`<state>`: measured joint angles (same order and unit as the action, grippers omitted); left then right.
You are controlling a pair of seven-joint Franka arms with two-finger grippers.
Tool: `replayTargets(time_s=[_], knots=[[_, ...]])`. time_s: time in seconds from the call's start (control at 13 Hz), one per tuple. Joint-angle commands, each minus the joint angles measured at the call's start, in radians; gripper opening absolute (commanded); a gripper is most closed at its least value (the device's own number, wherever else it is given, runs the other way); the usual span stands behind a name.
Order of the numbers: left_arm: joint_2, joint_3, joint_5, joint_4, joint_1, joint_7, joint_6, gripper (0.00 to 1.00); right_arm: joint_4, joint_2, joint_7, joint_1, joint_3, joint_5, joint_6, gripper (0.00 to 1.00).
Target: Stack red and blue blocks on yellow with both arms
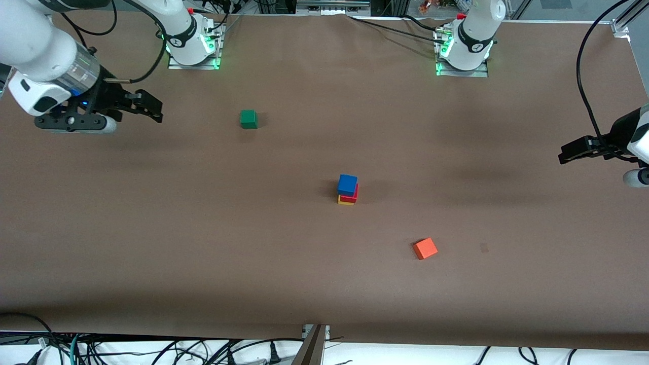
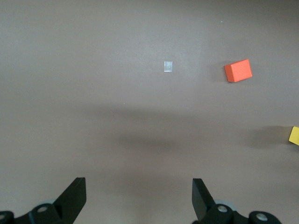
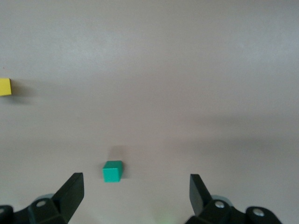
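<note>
Blocks stand stacked mid-table for you: blue block (image 1: 347,184) on red block (image 1: 353,195) on yellow block (image 1: 345,201). Your left gripper (image 1: 567,153) hangs over the left arm's end of the table, your right gripper (image 1: 151,107) over the right arm's end, both with jaws spread and holding nothing. You also have a green cube (image 1: 248,119) farther from the front camera than the stack and an orange cube (image 1: 425,248) nearer.

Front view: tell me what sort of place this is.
Probably a robotics lab bench: two white jointed arms bolted to a brown-covered table, small coloured cubes such as the green cube, and loose cables along the table's edge.
</note>
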<state>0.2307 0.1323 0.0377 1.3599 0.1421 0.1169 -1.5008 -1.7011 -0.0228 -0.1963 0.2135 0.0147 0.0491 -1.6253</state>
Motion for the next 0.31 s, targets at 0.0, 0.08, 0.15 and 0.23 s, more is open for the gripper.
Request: replayTargets(time_s=[0.0,0.08,0.15,0.23], knots=[[-0.008,0.003,-0.024,0.008,0.01,-0.022,-0.01,1.0,0.009,0.003,0.048,-0.006,-0.002,-0.015,-0.013,1.0],[-0.008,0.003,-0.024,0.008,0.01,-0.022,-0.01,1.0,0.014,0.004,0.052,-0.006,-0.002,-0.014,-0.015,1.0],[-0.01,0.003,-0.024,0.008,0.01,-0.022,-0.01,1.0,0.029,0.012,0.052,-0.006,-0.002,-0.014,-0.013,1.0],[-0.01,0.003,-0.024,0.008,0.01,-0.022,-0.01,1.0,0.04,0.018,0.051,-0.006,-0.002,-0.015,-0.008,1.0]])
